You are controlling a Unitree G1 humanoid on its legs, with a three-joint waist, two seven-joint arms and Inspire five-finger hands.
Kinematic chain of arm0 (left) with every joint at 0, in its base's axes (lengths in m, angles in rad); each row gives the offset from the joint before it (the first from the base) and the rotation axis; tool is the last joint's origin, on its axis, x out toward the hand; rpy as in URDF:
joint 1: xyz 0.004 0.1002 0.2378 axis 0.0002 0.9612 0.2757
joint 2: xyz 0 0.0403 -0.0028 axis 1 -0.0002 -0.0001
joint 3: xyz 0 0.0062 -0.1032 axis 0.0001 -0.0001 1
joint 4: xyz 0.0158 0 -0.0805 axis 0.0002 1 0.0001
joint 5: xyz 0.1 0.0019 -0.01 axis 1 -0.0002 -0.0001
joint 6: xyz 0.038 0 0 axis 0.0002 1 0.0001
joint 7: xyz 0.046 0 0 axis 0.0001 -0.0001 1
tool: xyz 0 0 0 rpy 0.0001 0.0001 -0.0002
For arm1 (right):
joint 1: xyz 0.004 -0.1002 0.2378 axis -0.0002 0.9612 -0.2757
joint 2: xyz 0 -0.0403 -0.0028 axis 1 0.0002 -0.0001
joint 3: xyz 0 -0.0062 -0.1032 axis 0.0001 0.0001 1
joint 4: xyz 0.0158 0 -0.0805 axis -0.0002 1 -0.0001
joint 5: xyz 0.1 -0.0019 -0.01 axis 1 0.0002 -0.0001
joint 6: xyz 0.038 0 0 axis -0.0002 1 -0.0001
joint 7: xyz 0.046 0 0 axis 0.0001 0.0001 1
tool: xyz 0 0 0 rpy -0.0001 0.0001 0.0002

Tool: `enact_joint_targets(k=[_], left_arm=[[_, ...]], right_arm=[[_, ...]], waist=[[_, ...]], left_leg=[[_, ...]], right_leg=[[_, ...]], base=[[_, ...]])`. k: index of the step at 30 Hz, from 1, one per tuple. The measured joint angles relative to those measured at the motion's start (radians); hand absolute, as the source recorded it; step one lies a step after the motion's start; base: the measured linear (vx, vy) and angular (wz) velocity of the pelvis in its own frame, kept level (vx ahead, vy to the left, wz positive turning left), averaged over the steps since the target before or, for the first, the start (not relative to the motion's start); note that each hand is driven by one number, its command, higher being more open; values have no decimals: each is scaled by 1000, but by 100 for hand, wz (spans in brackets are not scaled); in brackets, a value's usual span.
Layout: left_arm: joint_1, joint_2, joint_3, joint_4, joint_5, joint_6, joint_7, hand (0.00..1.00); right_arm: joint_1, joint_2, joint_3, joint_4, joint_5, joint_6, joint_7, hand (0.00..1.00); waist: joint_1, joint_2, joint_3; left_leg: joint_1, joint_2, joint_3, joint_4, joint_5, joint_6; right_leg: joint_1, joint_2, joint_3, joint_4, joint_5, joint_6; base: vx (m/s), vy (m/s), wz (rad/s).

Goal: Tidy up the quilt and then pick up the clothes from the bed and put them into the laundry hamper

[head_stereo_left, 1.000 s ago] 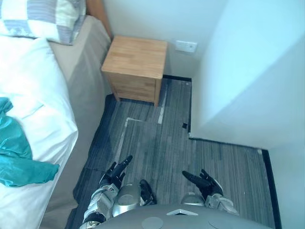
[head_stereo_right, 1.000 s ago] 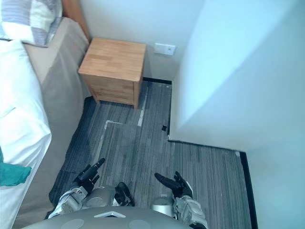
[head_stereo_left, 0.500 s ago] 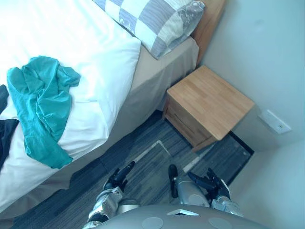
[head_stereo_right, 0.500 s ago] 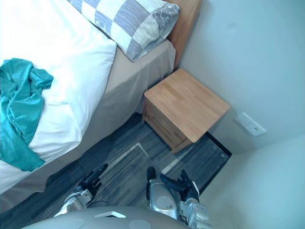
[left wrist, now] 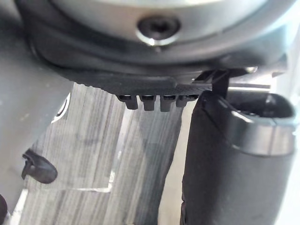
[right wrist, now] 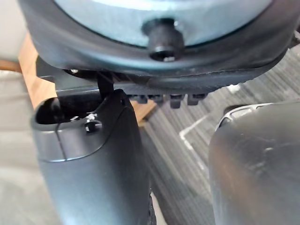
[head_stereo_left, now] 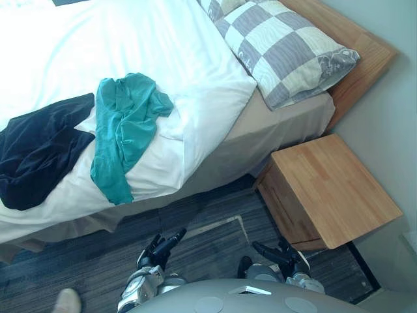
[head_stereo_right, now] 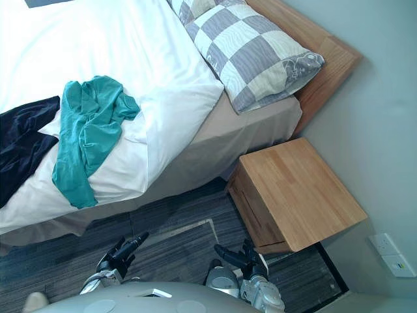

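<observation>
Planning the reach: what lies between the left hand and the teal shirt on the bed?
In the left eye view, from left hand to teal shirt: bare floor, then the bed's tan side and the white quilt's edge.

The quilt (head_stereo_left: 163,52) covers the bed (head_stereo_left: 287,124). A pillow (head_stereo_left: 287,49) lies at the bed's head end, against the headboard (head_stereo_left: 358,55). One garment (head_stereo_left: 124,124) hangs over the bed's near edge. A second garment (head_stereo_left: 39,147) lies just beside it, farther from the bed's head. A nightstand (head_stereo_left: 332,189) stands just beside the bed's head end.
</observation>
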State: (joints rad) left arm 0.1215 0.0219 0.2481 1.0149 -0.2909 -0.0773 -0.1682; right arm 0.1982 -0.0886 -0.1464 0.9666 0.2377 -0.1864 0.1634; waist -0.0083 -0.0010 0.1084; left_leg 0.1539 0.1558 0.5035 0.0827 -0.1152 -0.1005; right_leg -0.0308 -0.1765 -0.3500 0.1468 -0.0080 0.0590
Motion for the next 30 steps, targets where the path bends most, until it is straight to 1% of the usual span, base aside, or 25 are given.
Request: enact_joint_targets(k=[2, 3, 4, 5, 6, 7, 8, 9, 10, 11, 12, 13, 14, 16, 17, 20, 22, 23, 24, 25, 26, 27, 28, 29, 30], left_arm=[[-3, 3, -16, -1, 27, 16, 14, 100], [-3, 7, -27, 2, 27, 21, 21, 100], [-4, 17, -45, 8, 27, 37, 29, 100], [-4, 20, -51, 9, 27, 40, 30, 100], [-4, 28, -65, 11, 27, 48, 30, 100], [-11, 39, -77, 14, 25, 61, 35, 100], [-9, 41, -76, 15, 25, 71, 39, 100], [-9, 44, -77, 15, 27, 77, 40, 100], [-10, 56, -77, 14, 27, 82, 38, 100], [-12, 66, -77, 16, 31, 85, 32, 100], [-11, 55, -77, 28, 33, 98, 36, 100], [-10, 47, -77, 28, 35, 104, 35, 100], [-10, 36, -77, 27, 64, 105, 35, 100], [-10, 27, -77, 26, 88, 104, 36, 100], [-9, 28, -77, 25, 98, 103, 35, 100], [-7, 28, -77, 15, 98, 105, 32, 100], [-6, 26, -80, 9, 98, 107, 30, 100], [-6, 27, -82, 5, 98, 109, 30, 100], [-5, 28, -90, -5, 97, 123, 29, 100], [-4, 32, -99, -8, 97, 130, 27, 100], [-2, 35, -107, -15, 97, 136, 27, 100], [2, 42, -125, -33, 97, 152, 26, 100], [7, 51, -141, -46, 97, 166, 24, 100], [7, 57, -154, -47, 97, 169, 24, 100], [8, 66, -171, -50, 97, 174, 24, 100]], right_arm=[[6, 2, -5, 0, 22, -1, -13, 100], [8, 3, -8, 0, 25, -2, -23, 100], [12, 6, -11, 0, 57, -10, -30, 100], [14, 6, -11, 1, 67, -16, -34, 100], [19, 11, -10, 1, 83, -22, -41, 100], [23, 17, -11, 7, 103, -24, -43, 100], [29, 18, -10, 11, 114, -27, -42, 100], [33, 28, -5, 15, 128, -34, -41, 100], [41, 43, 1, 21, 132, -56, -40, 100], [45, 53, 3, 23, 134, -63, -39, 100], [54, 39, 2, 28, 166, -68, -27, 100], [57, 32, 1, 28, 172, -76, -25, 100], [56, 22, 1, 28, 172, -80, -26, 100], [55, 18, 2, 30, 168, -92, -42, 100], [57, 25, 1, 30, 168, -104, -68, 100], [60, 38, 0, 29, 169, -123, -146, 100], [59, 54, -12, -9, 165, -136, -243, 100], [58, 58, -12, -28, 161, -138, -265, 100], [55, 66, -11, -86, 150, -137, -313, 100], [67, 69, -11, -167, 108, -132, -364, 100], [70, 69, -11, -213, 78, -126, -390, 100], [71, 64, -12, -318, 25, -107, -440, 100], [67, 53, -12, -437, -37, -76, -480, 100], [63, 43, -13, -494, -62, -60, -493, 100], [45, 14, -15, -589, -118, -32, -502, 100]], waist=[[2, 1, 1], [2, -1, 1], [2, -11, 4], [-1, -16, 8], [-9, -23, 10], [-27, -16, 13], [-39, -12, 8], [-43, -15, 8], [-48, -36, 8], [-50, -49, 10], [-51, -39, 6], [-51, -22, -1], [-52, -4, -3], [-53, 16, -14], [-54, 12, -12], [-54, 5, -13], [-53, 0, -15], [-52, -1, -16], [-52, -1, -16], [-53, -2, -15], [-53, -4, -15], [-53, -9, -15], [-53, -15, -15], [-53, -18, -17], [-53, -24, -19]], left_leg=[[14, -22, -20, -24, 8, 1], [25, -36, -29, -35, 10, 4], [46, -63, -43, -57, 12, 9], [50, -73, -56, -66, 11, 14], [62, -83, -80, -73, 10, 22], [71, -82, -124, -75, 7, 29], [75, -65, -146, -73, -2, 32], [75, -53, -164, -72, -4, 28], [73, -53, -185, -72, -8, 16], [76, -59, -192, -72, -6, 8], [89, -39, -177, -88, 8, -11], [90, -28, -170, -93, 8, -21], [101, -4, -163, -108, 10, -37], [112, 15, -135, -122, 14, -55], [120, 22, -103, -122, 17, -61], [134, 29, -54, -121, 20, -65], [135, 29, -16, -118, 21, -65], [134, 29, -7, -117, 21, -65], [134, 26, 7, -117, 21, -65], [135, 23, 16, -117, 21, -65], [136, 22, 20, -117, 21, -65], [135, 18, 25, -118, 21, -65], [135, 16, 27, -120, 21, -65], [134, 16, 26, -121, 21, -65], [132, 14, 25, -123, 20, -65]], right_leg=[[-6, -30, -14, 56, -32, 7], [-23, -55, -15, 126, -64, 10], [-84, -104, 10, 299, -104, -3], [-113, -119, 35, 373, -104, -5], [-151, -138, 85, 480, -96, -14], [-200, -124, 164, 565, -126, -14], [-195, -71, 207, 532, -177, -8], [-191, -19, 238, 461, -188, -18], [-161, 44, 294, 278, -173, -12], [-149, 53, 318, 240, -133, -13], [-136, 66, 288, 224, -136, -14], [-134, 79, 280, 214, -137, -16], [-125, 97, 273, 201, -134, -19], [-106, 129, 268, 171, -126, -30], [-85, 138, 265, 146, -122, -32], [-43, 149, 259, 88, -102, -32], [-20, 151, 270, 30, -72, -27], [-17, 151, 274, 18, -65, -25], [-10, 150, 280, -7, -48, -21], [1, 149, 284, -30, -34, -20], [3, 148, 286, -36, -29, -19], [5, 148, 293, -46, -20, -16], [5, 147, 297, -53, -15, -15], [5, 147, 297, -58, -11, -15], [6, 148, 299, -66, -4, -14]], base=[[84, 63, 40], [43, 46, 42], [24, 35, 39], [-15, 18, 50], [-26, -8, 69], [-13, -32, 82], [17, -99, 79], [43, -182, 69], [44, -203, 56], [96, -210, 42], [114, -143, 18], [198, -166, 1], [199, -142, -7], [197, -109, -9], [155, -55, -2], [114, -19, 1], [57, 20, -12], [25, 29, -20], [4, 33, -17], [-6, 38, -14], [-27, 44, -10], [-55, 43, -10], [-68, 39, -8], [-81, 29, -4], [-70, 18, 1]])
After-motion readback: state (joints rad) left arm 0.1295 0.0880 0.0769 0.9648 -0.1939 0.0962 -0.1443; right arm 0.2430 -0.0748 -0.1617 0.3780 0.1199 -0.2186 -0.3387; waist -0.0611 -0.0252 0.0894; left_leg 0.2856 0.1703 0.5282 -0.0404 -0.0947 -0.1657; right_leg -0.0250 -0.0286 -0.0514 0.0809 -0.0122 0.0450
